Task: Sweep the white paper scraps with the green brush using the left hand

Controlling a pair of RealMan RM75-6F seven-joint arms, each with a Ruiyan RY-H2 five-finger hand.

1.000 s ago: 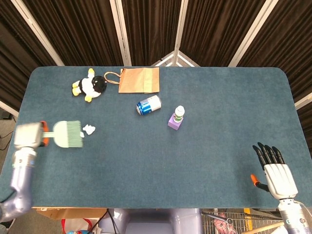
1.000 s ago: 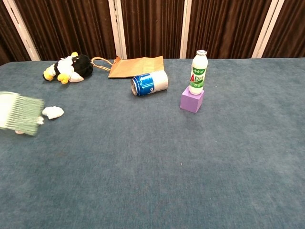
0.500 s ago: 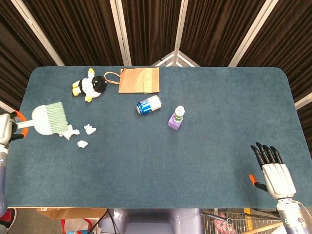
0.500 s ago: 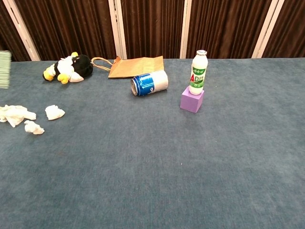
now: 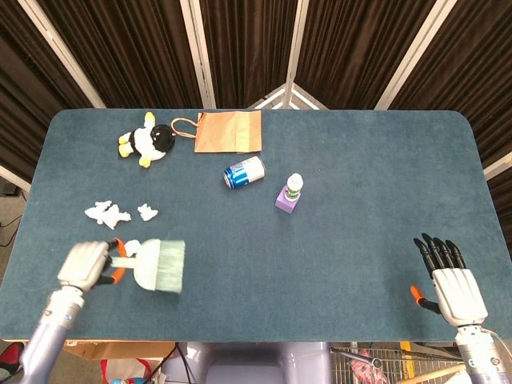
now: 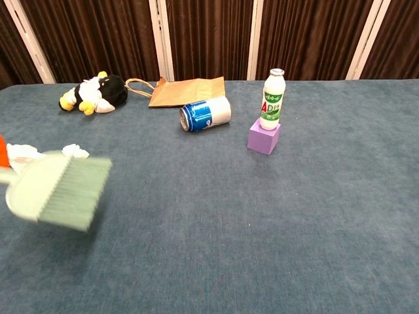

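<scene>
My left hand [image 5: 82, 266] grips the handle of the green brush [image 5: 159, 265] near the table's front left; the brush head is motion-blurred and points right. In the chest view the brush [image 6: 59, 191] fills the lower left. White paper scraps [image 5: 107, 213] lie behind the brush, with a smaller scrap [image 5: 147, 212] beside them and another scrap [image 5: 132, 246] just at the brush's handle. In the chest view scraps [image 6: 74, 151] peek out behind the brush head. My right hand [image 5: 450, 281] rests open at the front right, holding nothing.
A penguin plush [image 5: 147, 141] and a brown paper bag [image 5: 227, 131] lie at the back. A blue can [image 5: 243, 172] lies on its side mid-table, next to a white bottle [image 5: 294, 186] standing on a purple block [image 5: 286, 202].
My left hand has swung the brush from the far left edge toward the front and right, past the scraps. The scraps look barely moved. The right hand has stayed put.
</scene>
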